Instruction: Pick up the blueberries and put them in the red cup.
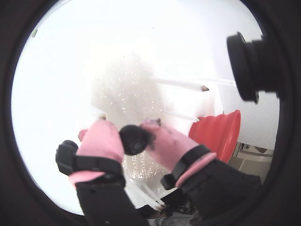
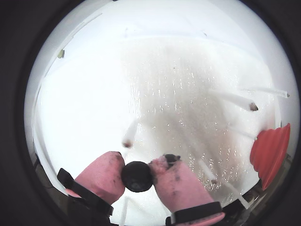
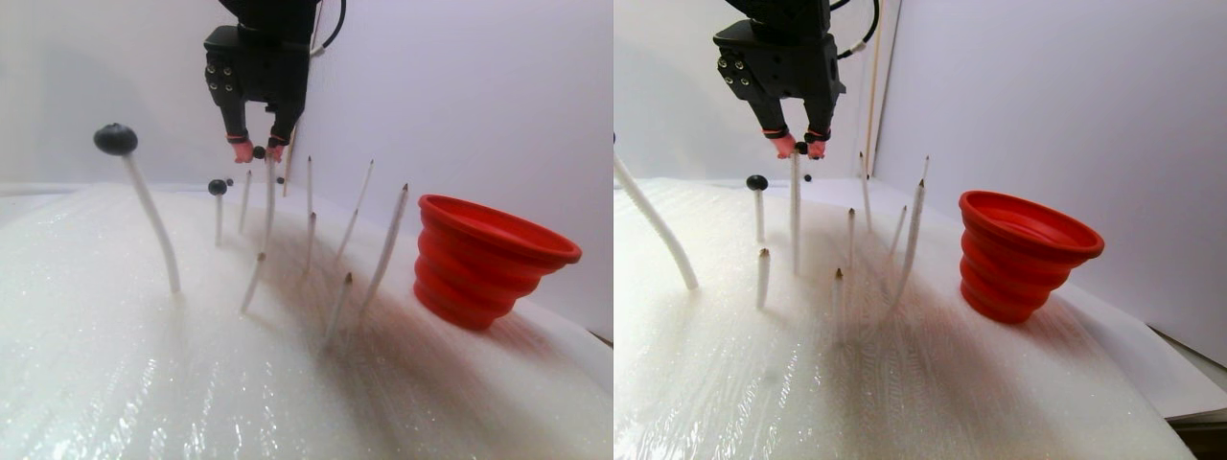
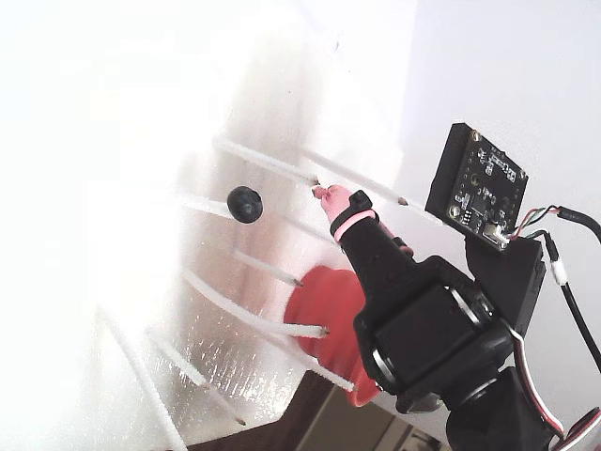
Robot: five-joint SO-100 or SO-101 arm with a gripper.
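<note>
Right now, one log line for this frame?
tool: shut on small round blue-black blueberry | height: raised above white rods | red ribbed cup: upright, apart from tool | phase: carrying

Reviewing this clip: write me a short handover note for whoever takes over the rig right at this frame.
Pincer: shut on a blueberry, raised above the white rods, its pink fingertips clamping it from both sides.
Red cup: upright on the white foam mat, to the right of the rods in the stereo pair view. Its inside is not visible, so the count delivered is unknown.
Left: carry this berry over to the cup and release. At least two more berries sit on rod tips; several rods are already bare.
</note>
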